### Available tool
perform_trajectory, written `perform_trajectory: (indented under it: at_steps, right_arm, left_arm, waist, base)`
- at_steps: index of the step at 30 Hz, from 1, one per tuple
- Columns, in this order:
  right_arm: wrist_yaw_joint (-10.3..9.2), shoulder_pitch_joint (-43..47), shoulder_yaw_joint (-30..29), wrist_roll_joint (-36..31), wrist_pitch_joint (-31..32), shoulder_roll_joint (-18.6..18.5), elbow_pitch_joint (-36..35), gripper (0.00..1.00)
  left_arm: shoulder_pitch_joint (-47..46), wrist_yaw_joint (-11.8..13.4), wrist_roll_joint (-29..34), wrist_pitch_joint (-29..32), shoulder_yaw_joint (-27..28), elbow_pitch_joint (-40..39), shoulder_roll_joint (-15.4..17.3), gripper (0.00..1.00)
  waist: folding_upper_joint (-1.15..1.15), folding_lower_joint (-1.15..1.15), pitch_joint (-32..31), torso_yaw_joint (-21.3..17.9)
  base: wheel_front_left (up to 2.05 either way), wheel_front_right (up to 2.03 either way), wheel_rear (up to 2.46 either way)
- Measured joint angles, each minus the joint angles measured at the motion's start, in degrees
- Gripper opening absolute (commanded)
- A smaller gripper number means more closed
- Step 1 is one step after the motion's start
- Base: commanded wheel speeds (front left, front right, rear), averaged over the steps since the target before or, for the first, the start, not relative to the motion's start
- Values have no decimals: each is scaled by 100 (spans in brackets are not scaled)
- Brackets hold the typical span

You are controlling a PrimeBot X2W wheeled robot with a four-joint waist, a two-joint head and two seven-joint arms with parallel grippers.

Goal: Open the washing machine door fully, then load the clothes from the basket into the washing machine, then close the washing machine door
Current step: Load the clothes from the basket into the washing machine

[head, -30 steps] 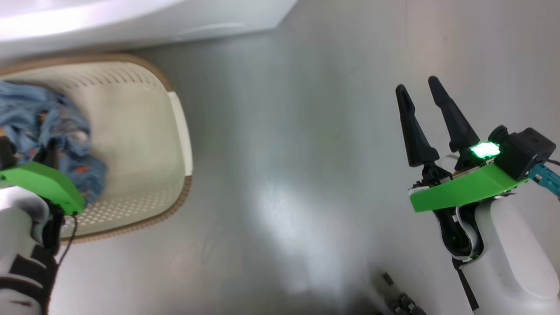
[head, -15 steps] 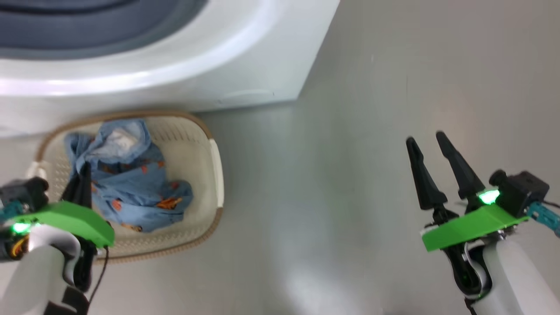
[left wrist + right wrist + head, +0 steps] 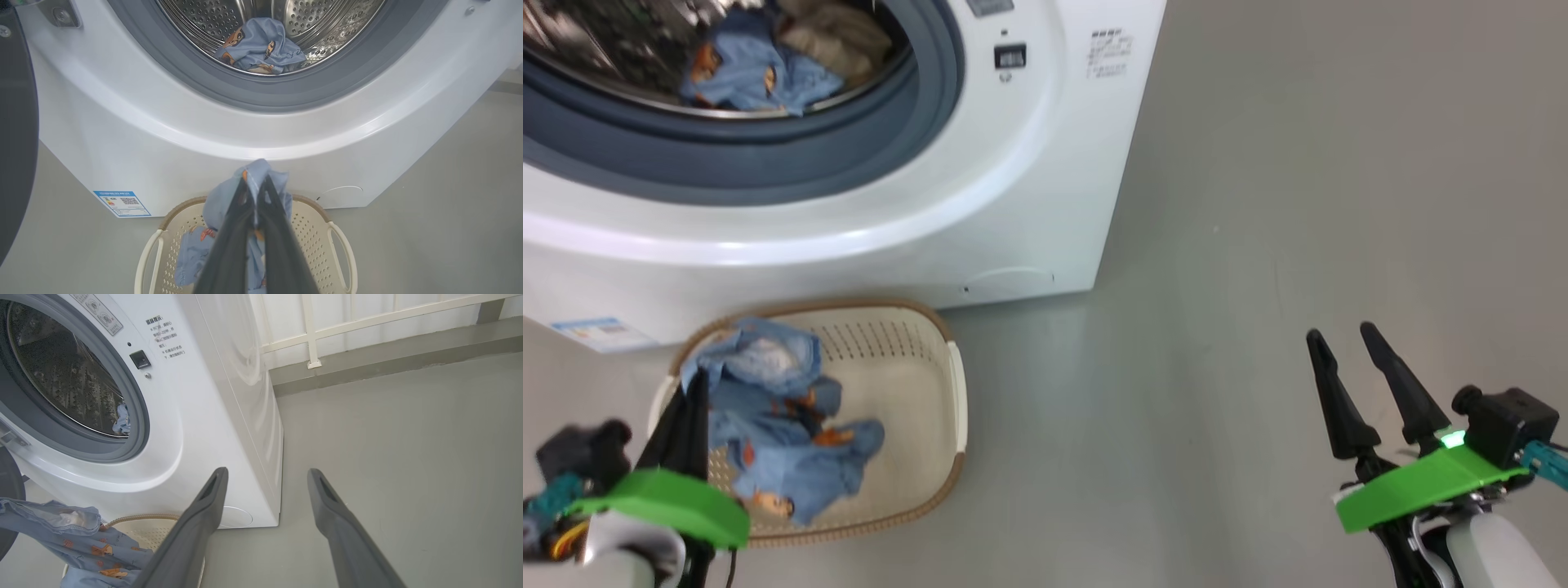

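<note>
The clothes point(image 3: 788, 449) — light blue, printed with orange animals — lie mostly in the basket point(image 3: 923, 367), which stands on the grey floor point(image 3: 1258, 245) just in front of the washing machine point(image 3: 1029, 204); one fold is raised above the rim, pinched between the closed fingers of the left gripper point(image 3: 255, 181). More of the same blue cloth lies in the steel drum point(image 3: 327, 24); the grey gasket point(image 3: 261, 92) rings its open mouth. A dark curved edge at the left of the left wrist view is probably the washing machine door point(image 3: 16, 143) swung wide — little of it shows. The right gripper point(image 3: 1341, 333) hangs well to the right over bare floor; its fingers are apart and hold nothing.
</note>
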Motion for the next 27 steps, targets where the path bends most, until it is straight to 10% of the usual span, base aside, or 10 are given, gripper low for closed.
perform_trajectory:
  at_steps: [27]
  right_arm:
    - [0, 667, -214, 19, 0, -78, -63, 100]
  left_arm:
    - [1962, 0, 633, -1, 985, -2213, -715, 0]
  waist:
    - [0, 0, -800, -57]
  base:
    - [0, 0, 0]
